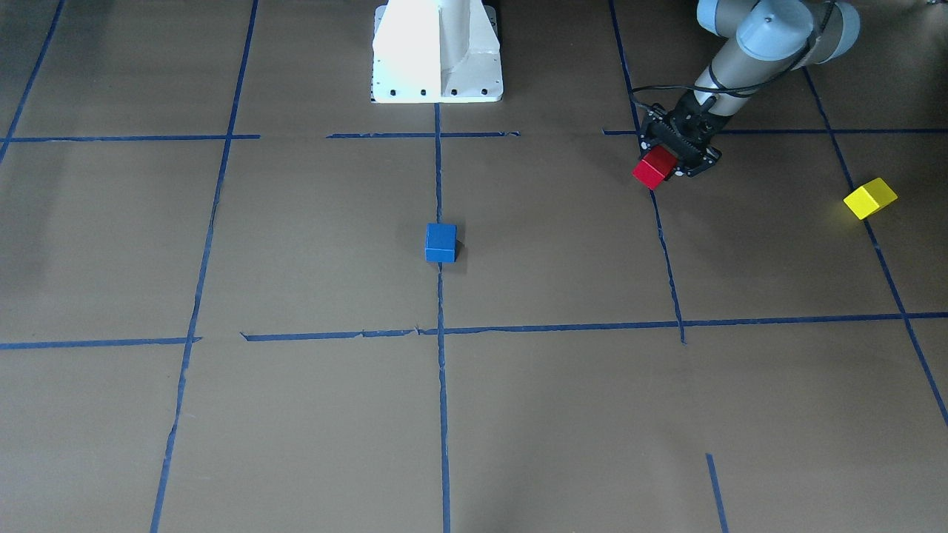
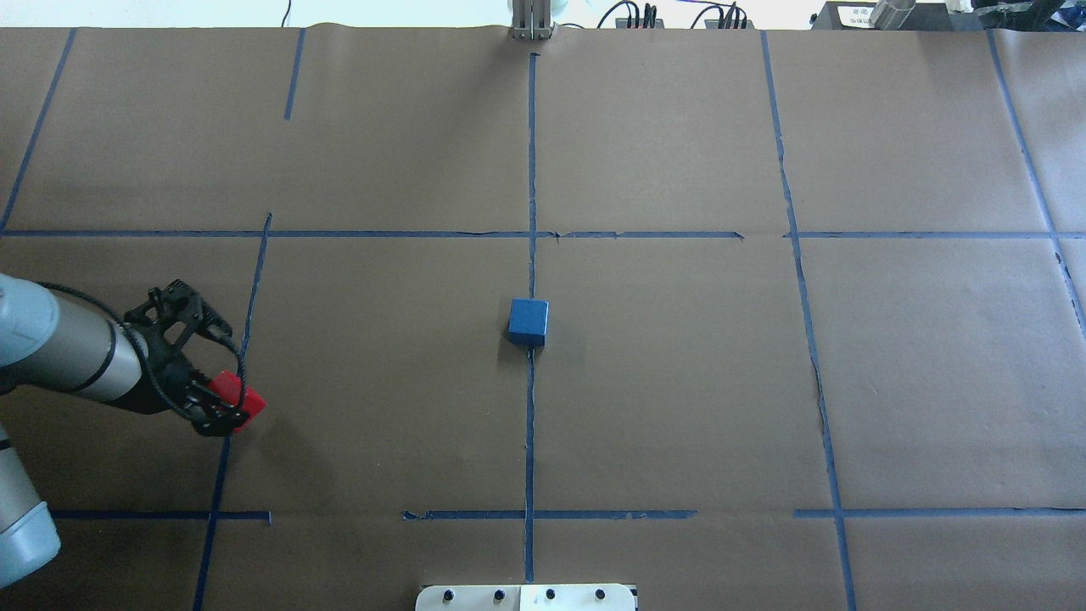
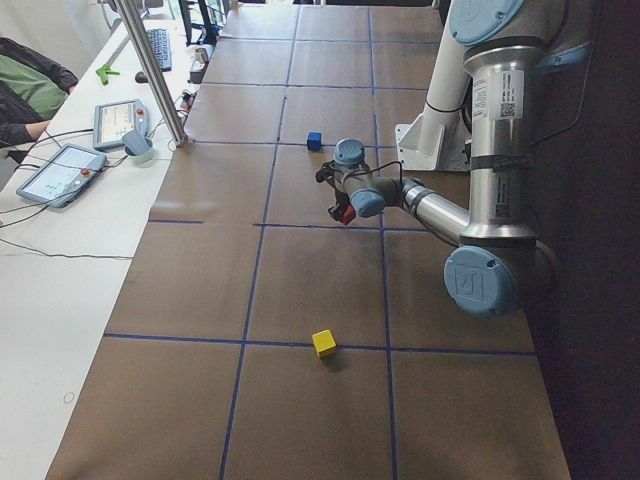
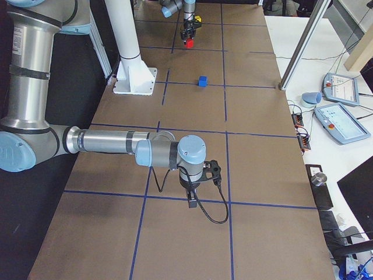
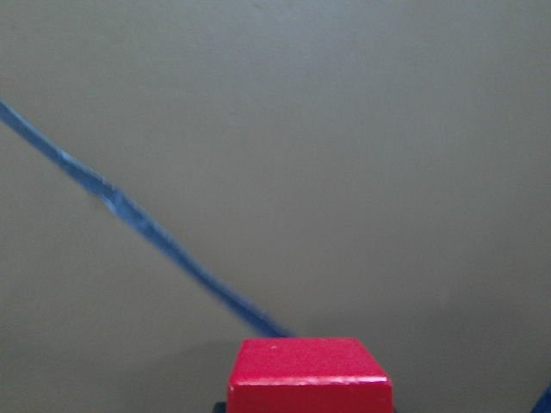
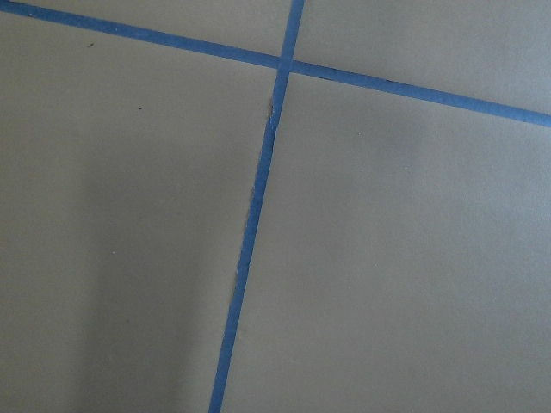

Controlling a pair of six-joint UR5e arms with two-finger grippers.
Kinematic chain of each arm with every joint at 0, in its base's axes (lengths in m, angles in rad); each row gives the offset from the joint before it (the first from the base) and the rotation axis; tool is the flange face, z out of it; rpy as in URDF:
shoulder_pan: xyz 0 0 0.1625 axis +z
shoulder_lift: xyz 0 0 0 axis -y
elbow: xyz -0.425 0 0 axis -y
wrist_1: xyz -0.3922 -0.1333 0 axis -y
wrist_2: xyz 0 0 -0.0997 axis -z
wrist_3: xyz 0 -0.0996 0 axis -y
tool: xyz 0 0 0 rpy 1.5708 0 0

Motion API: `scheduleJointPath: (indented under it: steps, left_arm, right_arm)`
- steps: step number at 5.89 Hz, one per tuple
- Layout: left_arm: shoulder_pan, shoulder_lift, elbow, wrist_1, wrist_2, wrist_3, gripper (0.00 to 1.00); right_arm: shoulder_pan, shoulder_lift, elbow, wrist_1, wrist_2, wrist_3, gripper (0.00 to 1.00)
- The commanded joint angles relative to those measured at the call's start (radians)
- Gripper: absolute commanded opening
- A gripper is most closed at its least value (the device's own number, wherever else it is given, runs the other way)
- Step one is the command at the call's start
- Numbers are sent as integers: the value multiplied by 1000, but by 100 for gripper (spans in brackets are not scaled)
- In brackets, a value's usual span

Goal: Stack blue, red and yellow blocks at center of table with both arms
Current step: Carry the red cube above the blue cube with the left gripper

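My left gripper [image 2: 227, 406] is shut on the red block [image 2: 229, 390] and holds it just above the table at my left side. The red block also shows in the front-facing view [image 1: 655, 167] and at the bottom of the left wrist view [image 5: 310, 376]. The blue block [image 2: 528, 322] sits alone on the centre tape line, also seen in the front-facing view [image 1: 441, 243]. The yellow block [image 1: 870, 198] lies on the table farther out on my left, beyond the left gripper. My right gripper [image 4: 192, 201] hangs over bare paper on my right side; I cannot tell whether it is open or shut.
Brown paper with blue tape grid lines [image 2: 531, 170] covers the table. The white robot base [image 1: 437, 52] stands at the near middle edge. Tablets and cables [image 4: 341, 105] lie on the side bench past a metal post. The right wrist view shows only a tape crossing [image 6: 282, 67].
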Motion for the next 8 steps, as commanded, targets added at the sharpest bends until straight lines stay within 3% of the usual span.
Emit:
scheduleJointPath:
  steps: [1,2,3,6,8]
  left_arm:
    - [6,-282,-1,321,8,-233,6]
    - [12,-449,12,505,51,-271,7]
    - [40,-564,82,545,97,-362,7]
    - [91,-867,401,508,192,-561,8]
    - [127,-920,506,449,235,-606,11]
  right_arm:
    - [-2,0,-1,0,0,0,100]
    - [-2,0,-1,0,3,0,100]
    - [-2,0,-1,0,8,0,100]
    - [-2,0,-1,0,8,2,100]
    - [-2,0,-1,0,8,0,100]
